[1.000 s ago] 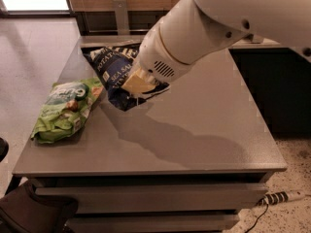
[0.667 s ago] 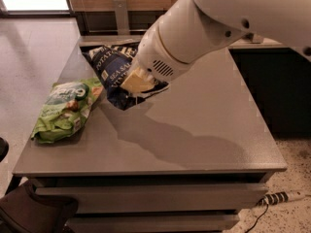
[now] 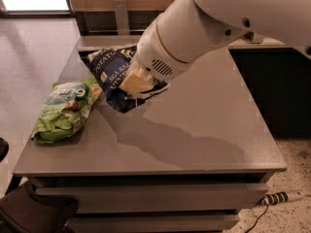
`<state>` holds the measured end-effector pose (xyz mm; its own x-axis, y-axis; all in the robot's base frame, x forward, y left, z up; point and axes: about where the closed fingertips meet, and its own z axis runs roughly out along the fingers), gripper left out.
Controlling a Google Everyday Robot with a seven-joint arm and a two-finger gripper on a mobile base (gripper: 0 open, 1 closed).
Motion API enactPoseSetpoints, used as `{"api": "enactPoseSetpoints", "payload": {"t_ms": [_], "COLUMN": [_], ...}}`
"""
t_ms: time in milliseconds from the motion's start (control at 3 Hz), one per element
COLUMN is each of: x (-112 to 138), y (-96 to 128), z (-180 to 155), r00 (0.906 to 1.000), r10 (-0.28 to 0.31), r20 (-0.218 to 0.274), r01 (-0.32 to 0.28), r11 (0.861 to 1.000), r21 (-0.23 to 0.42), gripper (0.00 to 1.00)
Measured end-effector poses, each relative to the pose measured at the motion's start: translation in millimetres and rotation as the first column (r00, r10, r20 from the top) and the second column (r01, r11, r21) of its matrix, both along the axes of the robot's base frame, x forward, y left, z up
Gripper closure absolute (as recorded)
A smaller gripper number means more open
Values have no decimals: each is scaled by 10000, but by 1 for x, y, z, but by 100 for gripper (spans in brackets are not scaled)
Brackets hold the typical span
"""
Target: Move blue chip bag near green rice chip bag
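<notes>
The blue chip bag (image 3: 111, 72) is dark navy with white lettering and sits tilted over the table's back left part, its lower corner casting a shadow on the top. My gripper (image 3: 137, 81) comes down from the upper right on the big white arm (image 3: 194, 33). It is opening on the bag's right side, with a tan finger (image 3: 136, 80) pressed across the bag. The green rice chip bag (image 3: 65, 110) lies flat near the table's left edge, just left of the blue bag and close to its lower corner.
The grey table (image 3: 204, 125) has drawers under its front edge. A white power strip (image 3: 282, 197) lies on the floor at the lower right. A dark object (image 3: 29, 212) sits at the bottom left. A dark cabinet (image 3: 277, 81) stands to the right.
</notes>
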<state>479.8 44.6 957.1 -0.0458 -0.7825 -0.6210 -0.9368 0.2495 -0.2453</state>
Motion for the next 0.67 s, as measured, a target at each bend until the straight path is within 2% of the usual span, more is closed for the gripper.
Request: {"api": "enactPoseSetpoints", "payload": {"t_ms": [333, 667], "x": [-2, -2], "y": [1, 2], "z": [2, 3], "r00": [10000, 10000], "r10": [22, 35], "r20": [46, 71], "r01": [-22, -35], "r11": [10000, 10000], "r21": [-11, -17], "gripper": [4, 0]}}
